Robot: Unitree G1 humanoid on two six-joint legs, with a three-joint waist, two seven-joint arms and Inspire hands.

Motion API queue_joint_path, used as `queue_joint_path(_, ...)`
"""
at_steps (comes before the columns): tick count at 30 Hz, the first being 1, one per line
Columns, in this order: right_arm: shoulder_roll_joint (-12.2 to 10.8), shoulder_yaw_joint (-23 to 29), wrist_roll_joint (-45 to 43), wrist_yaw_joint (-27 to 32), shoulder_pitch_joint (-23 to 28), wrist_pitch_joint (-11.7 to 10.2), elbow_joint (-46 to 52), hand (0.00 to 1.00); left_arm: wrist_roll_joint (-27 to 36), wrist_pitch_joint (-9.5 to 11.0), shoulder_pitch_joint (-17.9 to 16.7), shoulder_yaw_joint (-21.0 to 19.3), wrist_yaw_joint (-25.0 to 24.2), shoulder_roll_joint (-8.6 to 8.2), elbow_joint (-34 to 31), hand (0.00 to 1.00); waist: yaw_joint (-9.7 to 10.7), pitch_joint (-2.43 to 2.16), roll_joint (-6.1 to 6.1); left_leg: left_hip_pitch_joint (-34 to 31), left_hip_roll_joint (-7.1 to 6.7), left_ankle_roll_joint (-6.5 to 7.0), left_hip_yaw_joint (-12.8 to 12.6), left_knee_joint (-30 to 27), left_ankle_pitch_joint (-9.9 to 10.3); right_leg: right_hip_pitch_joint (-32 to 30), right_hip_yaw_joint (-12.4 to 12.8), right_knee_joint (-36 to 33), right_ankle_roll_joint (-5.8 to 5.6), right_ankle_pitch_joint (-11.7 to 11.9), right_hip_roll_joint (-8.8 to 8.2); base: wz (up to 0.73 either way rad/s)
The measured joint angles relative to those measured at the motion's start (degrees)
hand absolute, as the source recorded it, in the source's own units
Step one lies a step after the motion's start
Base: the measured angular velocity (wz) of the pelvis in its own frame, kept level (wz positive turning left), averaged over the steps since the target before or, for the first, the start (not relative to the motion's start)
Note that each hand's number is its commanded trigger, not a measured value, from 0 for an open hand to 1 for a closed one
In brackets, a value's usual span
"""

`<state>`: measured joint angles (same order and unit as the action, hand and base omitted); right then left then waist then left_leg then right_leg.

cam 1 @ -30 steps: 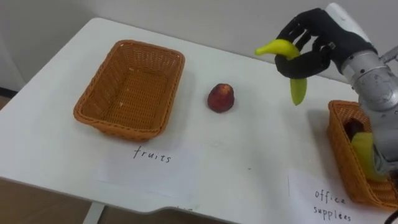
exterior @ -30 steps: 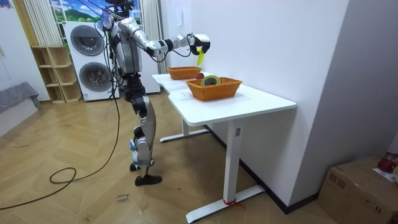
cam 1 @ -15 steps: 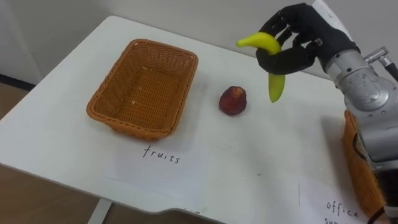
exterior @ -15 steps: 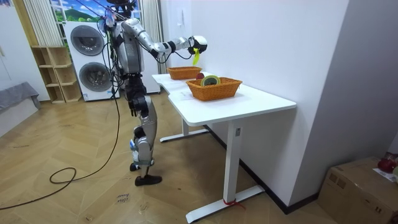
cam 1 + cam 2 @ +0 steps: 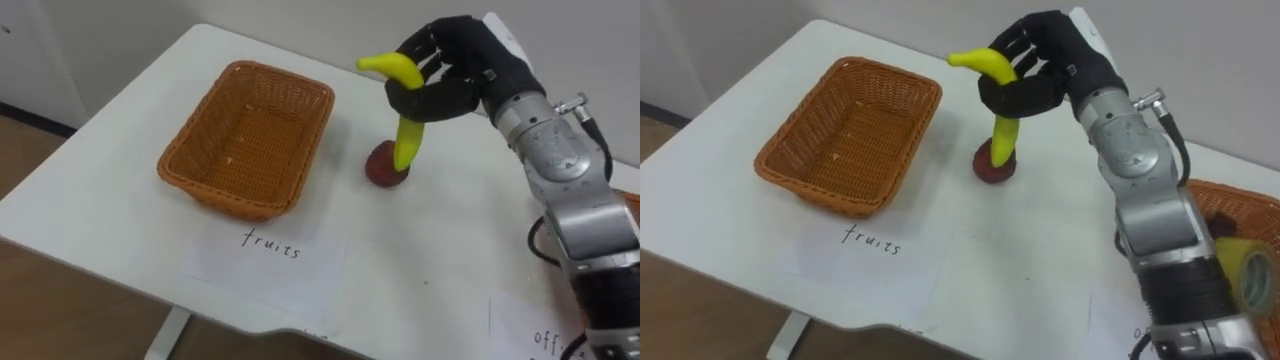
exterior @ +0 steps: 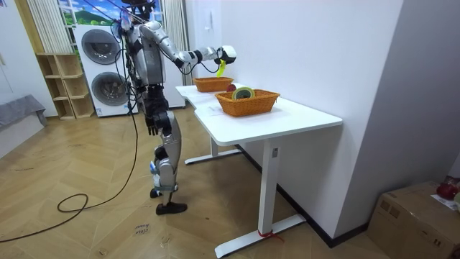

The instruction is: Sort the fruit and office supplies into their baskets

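Our right hand (image 5: 455,75) curled round a banana (image 5: 405,148), above a red fruit (image 5: 380,172) on the counter (image 5: 120,200), near the basket (image 5: 228,203), left hand (image 6: 152,126) at our hip, right grip closed on the banana

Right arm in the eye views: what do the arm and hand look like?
The right hand is black with a white shell on its back. The wrist and forearm are bulky silver-grey metal segments, rounded at the joints, turning darker toward the elbow. A thin black cable loops along the forearm.
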<state>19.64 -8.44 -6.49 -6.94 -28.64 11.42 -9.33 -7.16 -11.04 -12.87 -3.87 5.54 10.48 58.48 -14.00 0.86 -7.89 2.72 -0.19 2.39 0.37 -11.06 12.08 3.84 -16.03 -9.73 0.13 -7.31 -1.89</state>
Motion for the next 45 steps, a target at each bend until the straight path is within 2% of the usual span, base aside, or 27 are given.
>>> queue_joint_path(3, -0.2, -0.4, 0.6, 0.7, -1.3, 0.0, -1.3, 1.00, -1.5, -0.5, 0.1, 0.6, 0.0, -0.01, 0.0, 0.00, -0.6, -0.04, -0.05, -0.4, -0.25, 0.05, 0.9, -0.4, 0.0, 0.1, -1.1, 0.0, -0.02, 0.0, -0.12, 0.15)
queue_joint_path(8, -0.8, -1.8, 1.8, 1.4, -2.7, 0.0, -2.0, 1.00, -4.0, -1.2, -0.1, 0.7, -0.1, -0.19, -0.2, 0.00, -1.5, -0.06, -0.07, -0.7, -0.58, 0.22, 1.6, -0.8, -0.1, 0.1, -1.6, 0.0, -0.16, -0.1, -0.42, 0.09)
queue_joint_path(15, -2.6, -1.9, 6.5, 4.2, -4.0, 0.0, -3.6, 1.00, -6.6, -1.6, -0.4, 0.6, -0.1, -0.35, -3.4, 0.00, -3.4, 0.01, 0.51, -1.1, -0.69, 0.36, 2.4, -0.9, -0.1, 0.3, -4.6, 0.0, -0.33, -0.2, -1.02, 0.07)
queue_joint_path(20, -2.7, -2.5, 10.9, 5.9, -4.2, 0.0, -3.6, 1.00, -8.3, -2.0, -0.5, 0.4, -0.1, -0.46, -4.1, 0.00, -4.0, -0.02, 0.73, -1.1, -0.92, 0.37, 3.7, -0.8, -0.2, 0.8, -4.7, 0.0, -0.88, -0.6, -1.12, 0.14)
queue_joint_path(22, -2.8, -4.2, 10.8, 6.6, -4.6, 0.0, -3.6, 1.00, -8.4, -2.7, -0.7, 0.4, -0.1, -0.65, -4.1, 0.00, -4.5, -0.08, 0.64, -1.1, -1.16, 0.38, 4.0, -0.8, -0.2, 0.9, -4.7, 0.0, -1.08, -1.0, -1.17, 0.07)
queue_joint_path(27, -3.8, -4.4, 10.8, 6.8, -5.1, 0.0, -4.6, 1.00, -8.4, -2.7, -0.6, 0.1, -0.1, -0.82, -4.0, 0.00, -5.3, -0.13, 0.56, -1.3, -1.56, 0.52, 4.9, -0.8, -0.2, 1.1, -5.8, 0.0, -1.27, -1.2, -1.73, 0.12)
queue_joint_path(38, -4.1, -6.4, 11.4, 7.1, -5.5, 0.0, -6.1, 1.00, -8.8, -2.9, -0.6, 0.1, -0.5, -0.80, -4.0, 0.00, -6.8, -0.14, 0.53, -2.1, -1.87, 0.66, 6.3, -1.0, -0.3, 0.9, -7.5, 0.0, -1.50, -1.4, -2.08, 0.07)
queue_joint_path(41, -4.6, -8.5, 11.8, 7.4, -8.4, 0.0, -9.6, 1.00, -8.8, -3.9, -0.8, 0.4, -0.7, -0.82, -4.1, 0.00, -7.0, -0.09, 0.60, -2.2, -1.90, 0.66, 6.3, -1.2, -0.3, 0.9, -7.7, 0.0, -1.49, -1.4, -2.06, 0.01)
queue_joint_path(45, -5.1, -10.7, 12.7, 7.7, -10.3, 0.0, -13.0, 1.00, -8.8, -4.0, -0.9, 0.7, -0.8, -0.77, -4.7, 0.00, -7.1, -0.14, 0.46, -2.2, -2.07, 0.67, 6.8, -1.1, -0.3, 1.1, -7.8, 0.0, -1.50, -1.4, -2.13, 0.05)
